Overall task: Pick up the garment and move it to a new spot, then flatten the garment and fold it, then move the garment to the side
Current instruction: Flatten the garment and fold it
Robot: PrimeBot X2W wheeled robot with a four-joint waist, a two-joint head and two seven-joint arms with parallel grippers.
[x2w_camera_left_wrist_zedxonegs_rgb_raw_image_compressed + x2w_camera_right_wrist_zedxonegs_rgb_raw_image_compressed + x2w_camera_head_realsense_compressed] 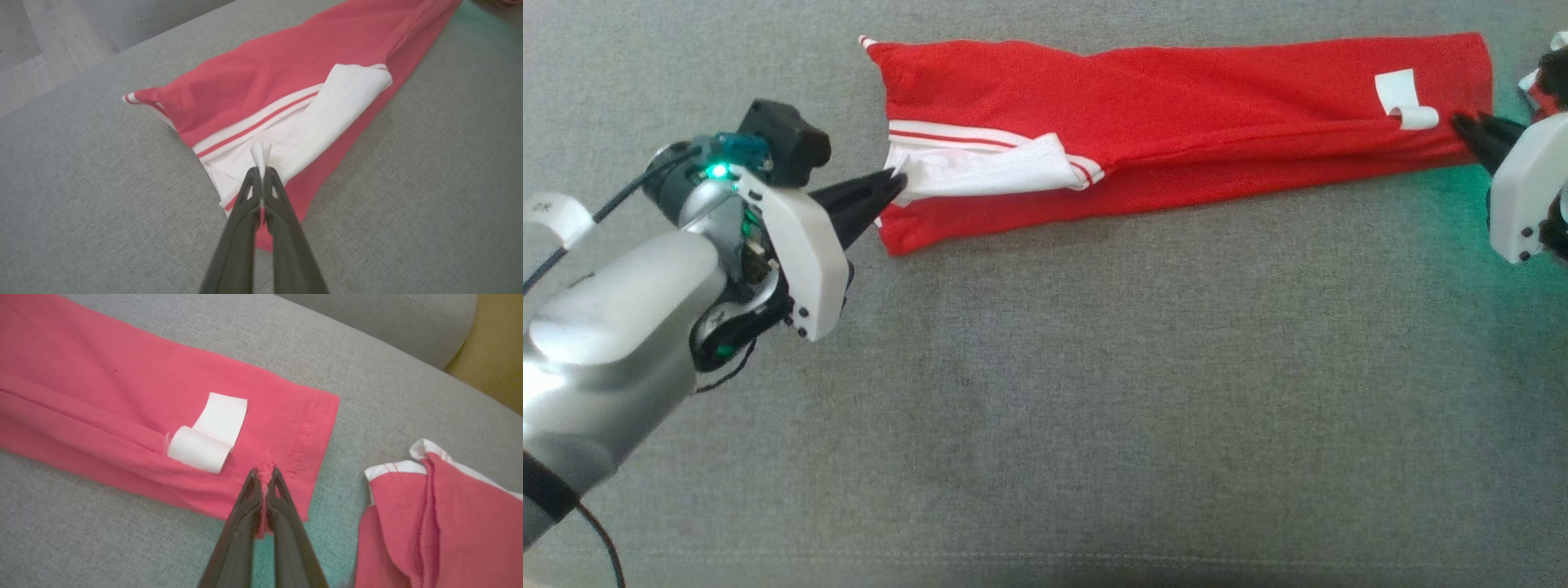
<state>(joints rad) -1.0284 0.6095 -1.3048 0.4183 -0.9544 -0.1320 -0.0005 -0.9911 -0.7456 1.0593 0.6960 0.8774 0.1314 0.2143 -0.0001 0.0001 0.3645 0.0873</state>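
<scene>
**Inspector:** Item under inspection, and its position?

**Assistant:** One red garment (1176, 122), folded into a long narrow band and lying flat on the grey cushion (1094, 408). In the head view it stretches crosswise over the far part of that cushion. White trim with a red stripe and a turned-out white panel (988, 171) show at the garment's left end. A curled white label (1401, 98) sits on its right end, near the hem.

**Inspector:** Left gripper against the garment?

**Assistant:** The left gripper (894, 181) meets the garment's left end, at the edge of the white panel. Its fingers are pressed together, with a small peak of white cloth pinched between the tips; this is plain in the left wrist view.

**Inspector:** Right gripper?

**Assistant:** The right gripper (1462, 124) is at the garment's opposite end, on the near part of the hem, just beside the label. Its jaws are closed on a small tuft of red fabric, as the right wrist view confirms.

**Inspector:** Anything else around the garment?

**Assistant:** A second red piece (441, 522) with white edging lies on the cushion beyond the garment's right end. It is apart from the garment, with grey cloth showing between the two. A green glow falls on the cushion by that same end. In the left wrist view, pale wooden floor (49, 53) shows past the garment's striped corner, beyond the cushion's edge.
</scene>
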